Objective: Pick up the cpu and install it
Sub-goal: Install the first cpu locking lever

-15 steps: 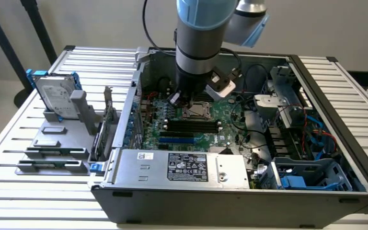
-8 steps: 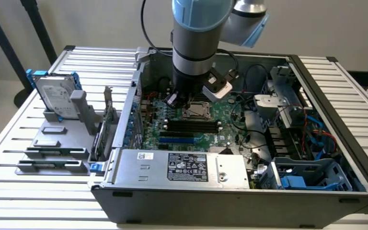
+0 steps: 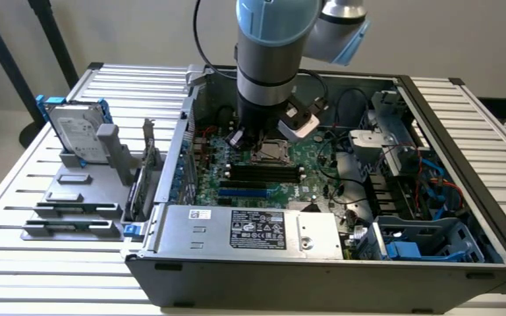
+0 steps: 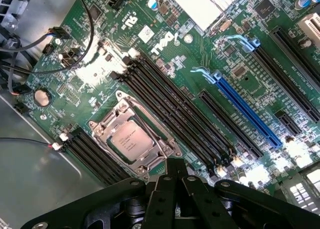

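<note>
The cpu (image 4: pixel 131 139), a small square chip with a shiny silver top, lies flat in its socket on the green motherboard (image 4: pixel 200 54), ringed by the socket's metal frame (image 4: pixel 102 130). My gripper (image 4: pixel 174 165) hovers just beside the socket, its black fingers (image 4: pixel 165 189) pressed together with nothing between them. In the exterior view the arm reaches down into the open computer case (image 3: pixel 447 118), and the gripper (image 3: pixel 250 146) hangs over the board close to the cpu (image 3: pixel 273 152).
Black memory slots (image 4: pixel 170 114) and a long blue slot (image 4: pixel 245 114) run beside the socket. A silver power supply (image 3: pixel 253 230) fills the case front and a drive cage (image 3: pixel 407 151) its right. A blue-framed hard drive (image 3: pixel 77 135) stands outside on a grey holder (image 3: pixel 73 217).
</note>
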Controlling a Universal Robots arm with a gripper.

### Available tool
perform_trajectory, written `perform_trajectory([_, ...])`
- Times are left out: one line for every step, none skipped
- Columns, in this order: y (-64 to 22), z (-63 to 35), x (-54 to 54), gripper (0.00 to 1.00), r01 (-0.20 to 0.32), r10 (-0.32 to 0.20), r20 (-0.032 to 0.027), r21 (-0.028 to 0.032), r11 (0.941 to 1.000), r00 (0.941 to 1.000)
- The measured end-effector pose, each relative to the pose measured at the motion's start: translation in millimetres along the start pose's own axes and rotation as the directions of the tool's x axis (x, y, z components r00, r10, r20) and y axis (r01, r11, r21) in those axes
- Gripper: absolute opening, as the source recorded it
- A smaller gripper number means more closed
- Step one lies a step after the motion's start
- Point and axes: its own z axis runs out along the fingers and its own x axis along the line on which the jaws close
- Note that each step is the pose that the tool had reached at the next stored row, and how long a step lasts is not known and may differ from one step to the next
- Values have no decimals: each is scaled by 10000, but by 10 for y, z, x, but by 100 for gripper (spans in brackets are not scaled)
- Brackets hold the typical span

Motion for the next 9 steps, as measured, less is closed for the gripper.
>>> perform_trajectory([2,8,-2,11,-2,2,3,-2,10000,10000])
perform_trajectory([5,20,-4,11,-3,3,2,-3,10000,10000])
perform_trajectory([9,36,-8,11,-3,3,3,-3,10000,10000])
perform_trajectory([12,53,-13,11,-4,4,3,-4,10000,10000])
perform_trajectory([15,71,-17,11,-7,7,4,-5,10000,10000])
perform_trajectory([18,88,-22,11,-9,9,3,-6,10000,10000])
perform_trajectory([18,106,-27,11,-13,13,2,-8,10000,10000])
perform_trajectory([16,124,-32,11,-18,18,2,-9,10000,10000])
perform_trajectory([13,143,-38,11,-22,22,1,-11,10000,10000])
